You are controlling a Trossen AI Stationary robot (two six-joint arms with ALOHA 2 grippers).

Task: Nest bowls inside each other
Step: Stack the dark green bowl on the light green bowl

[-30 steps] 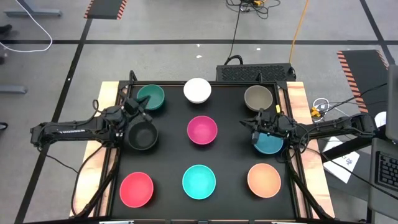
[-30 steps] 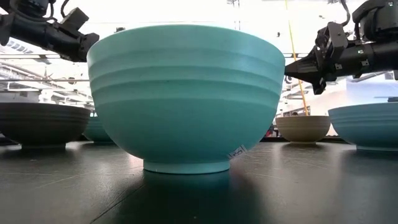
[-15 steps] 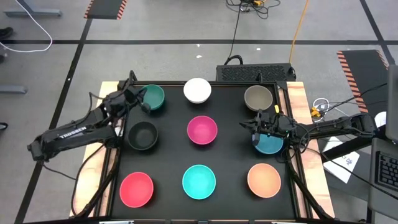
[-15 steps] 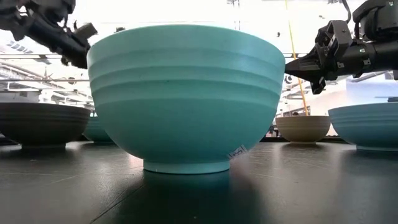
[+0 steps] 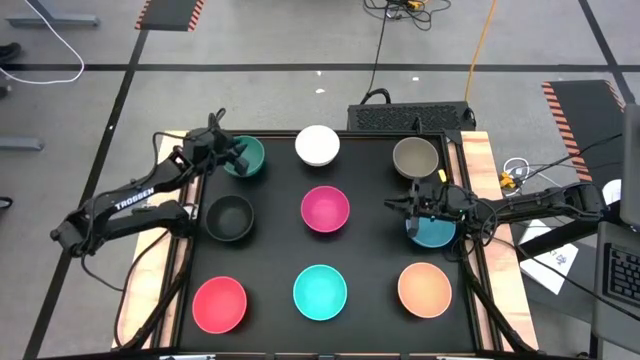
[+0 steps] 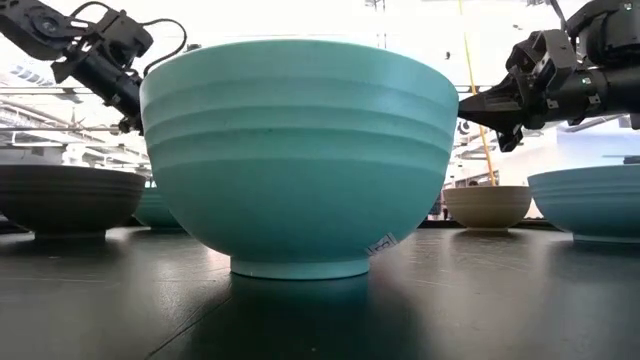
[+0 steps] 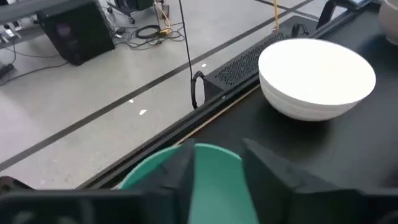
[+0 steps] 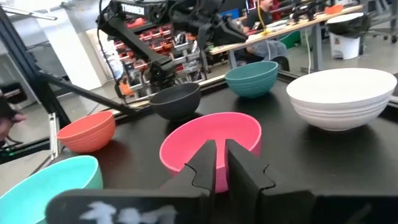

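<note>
Nine bowls stand apart on their bases on the black mat [image 5: 275,250]. Dark green [image 5: 247,157], white [image 5: 317,145] and grey-brown [image 5: 415,157] are in the far row. Black [image 5: 229,217], magenta [image 5: 325,208] and blue [image 5: 436,233] are in the middle row. Red [image 5: 219,303], turquoise [image 5: 320,291] and peach-orange [image 5: 424,289] are nearest. My left gripper [image 5: 233,160] [image 7: 217,174] hangs open over the dark green bowl's [image 7: 214,171] left rim, tipped down, clear of it. My right gripper [image 5: 395,203] [image 8: 221,163] floats level beside the blue bowl, pointing at the magenta bowl [image 8: 211,140], its fingers a narrow slit apart.
Wooden strips [image 5: 170,160] run along the mat's left and right sides. A black perforated box [image 5: 410,115] sits at the far edge. Cables lie on the floor beyond. Bare mat lies between the bowls, each about a bowl's width from its neighbours.
My left gripper has swung from above the black bowl toward the table's far edge, and now stands over the dark green bowl's left rim, tipped further down. No bowl has moved.
</note>
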